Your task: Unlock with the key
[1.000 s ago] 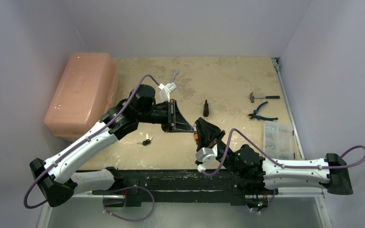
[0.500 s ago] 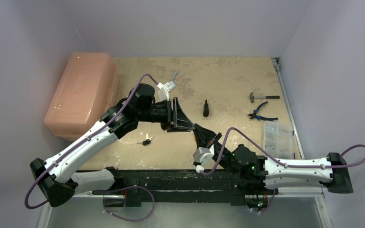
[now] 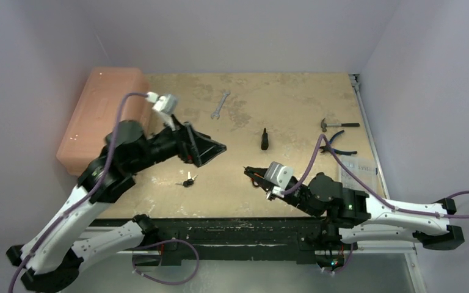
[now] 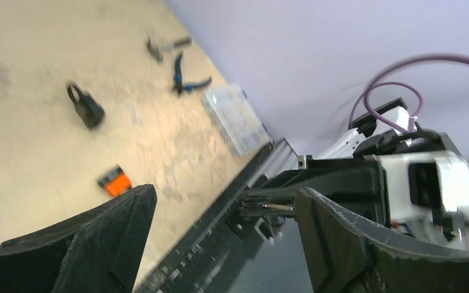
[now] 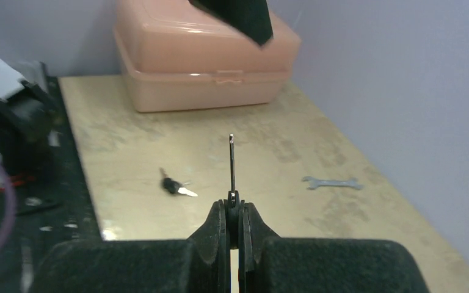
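- Pinching the key [image 5: 231, 160] by its head, the right end effector [image 5: 234, 210] is clenched tight. The blade therefore sticks straight out past the fingertips, free to enter a keyhole.
- That key hangs in the air over the near middle of the desk [image 3: 293, 91]. It has not reached the padlock [image 3: 264, 139], which lies untouched farther back, apart from both arms.
- The left end effector [image 4: 223, 198] is released wide, with nothing between its fingers. It is raised off the desk and faces across toward the right arm.
- Its empty, spread stance probably leaves it free to steady the padlock body while the key goes in and turns. A loose lock would likely slide away from a push.
- A spare bunch of keys [image 3: 187, 181] lies on the desk nearer the left arm and plays no part in the grip.
- The blade has yet to be lined up with the keyhole. Where that hole sits on the padlock cannot be made out.
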`<state>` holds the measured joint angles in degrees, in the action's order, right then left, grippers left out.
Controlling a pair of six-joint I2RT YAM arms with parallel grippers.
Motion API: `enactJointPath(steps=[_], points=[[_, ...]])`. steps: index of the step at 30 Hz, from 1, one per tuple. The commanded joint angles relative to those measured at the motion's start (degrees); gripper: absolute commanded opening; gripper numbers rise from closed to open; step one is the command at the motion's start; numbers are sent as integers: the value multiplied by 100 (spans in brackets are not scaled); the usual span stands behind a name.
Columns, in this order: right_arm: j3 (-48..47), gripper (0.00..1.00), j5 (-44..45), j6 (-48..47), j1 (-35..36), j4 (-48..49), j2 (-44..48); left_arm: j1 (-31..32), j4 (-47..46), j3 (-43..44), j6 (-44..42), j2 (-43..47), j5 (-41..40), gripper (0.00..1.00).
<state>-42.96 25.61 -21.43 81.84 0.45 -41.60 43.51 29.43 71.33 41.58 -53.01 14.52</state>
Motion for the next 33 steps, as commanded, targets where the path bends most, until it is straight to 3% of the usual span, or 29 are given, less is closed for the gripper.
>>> enactJointPath(steps=[1, 3, 7, 11, 14, 19, 24, 33], points=[[-775, 0, -760, 2016, -158, -1230, -321, -14, -831, -465, -1321, 968, -412, 92], [-1117, 0, -1527, 2619, -508, -1577, -615, -14, -1267, -710, -1434, 1193, -83, 93], [-1524, 0, -3913, 3330, -1926, -1746, -985, -11, -1762, -1027, -1508, 1265, 618, 88], [-1573, 0, -4952, 3368, -2313, -1570, -1087, -13, -1874, -1345, -1587, 1117, 591, 80], [-1608, 0, -5212, 3397, -2372, -1560, -1247, -15, -2403, -1742, -1431, 1058, 800, 76], [-1491, 0, -5334, 3523, -2463, -1345, -1263, -9, -2534, -2000, -1467, 915, 556, 70], [-1479, 0, -5410, 3596, -2620, -1258, -1409, -11, -3071, -2312, -1383, 790, 999, 62], [-1484, 0, -5664, 3622, -2818, -1204, -1630, -17, -3272, -2417, -1231, 962, 986, 65]])
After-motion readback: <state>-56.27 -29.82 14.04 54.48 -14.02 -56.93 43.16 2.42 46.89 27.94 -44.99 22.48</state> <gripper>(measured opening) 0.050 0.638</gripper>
